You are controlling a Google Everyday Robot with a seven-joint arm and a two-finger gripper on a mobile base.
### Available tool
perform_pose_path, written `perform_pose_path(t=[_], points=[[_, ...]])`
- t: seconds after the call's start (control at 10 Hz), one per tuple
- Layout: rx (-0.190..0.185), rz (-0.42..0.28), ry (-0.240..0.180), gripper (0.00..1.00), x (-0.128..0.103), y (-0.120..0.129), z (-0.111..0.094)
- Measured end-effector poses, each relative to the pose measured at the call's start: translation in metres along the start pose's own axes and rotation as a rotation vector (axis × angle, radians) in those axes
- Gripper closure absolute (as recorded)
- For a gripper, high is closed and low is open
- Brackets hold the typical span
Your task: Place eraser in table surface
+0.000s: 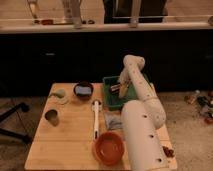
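The light tan wooden table surface (70,140) fills the lower middle of the camera view. My white arm reaches from the lower right up over the table and bends down into the green bin (111,101) at the table's far right. My gripper (122,89) is inside the bin. A small dark block with pale stripes, the eraser (115,88), shows right at the gripper's tip, within the bin. Whether the gripper holds it cannot be told.
A dark bowl (83,89) and a pale green object (60,94) are at the table's far left. A dark cup (51,116) stands at the left. A white-handled brush (96,119), a grey-blue cloth (112,121) and an orange bowl (109,148) lie mid-table. Clutter lies on the floor at right.
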Motion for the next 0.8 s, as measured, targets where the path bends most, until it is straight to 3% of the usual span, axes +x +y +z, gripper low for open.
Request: perform_pose_path(t=[0.2,0.3,0.6,0.8], points=[[-0.006,0.007,-0.010,0.23,-0.001,0.002,0.005],[-0.008,0.010,-0.013,0.30,0.000,0.004,0.006],[-0.001,0.004,-0.015,0.60,-0.001,0.013,-0.004],[0.021,-0.016,-0.023,0.80,-0.008,0.024,-0.025]])
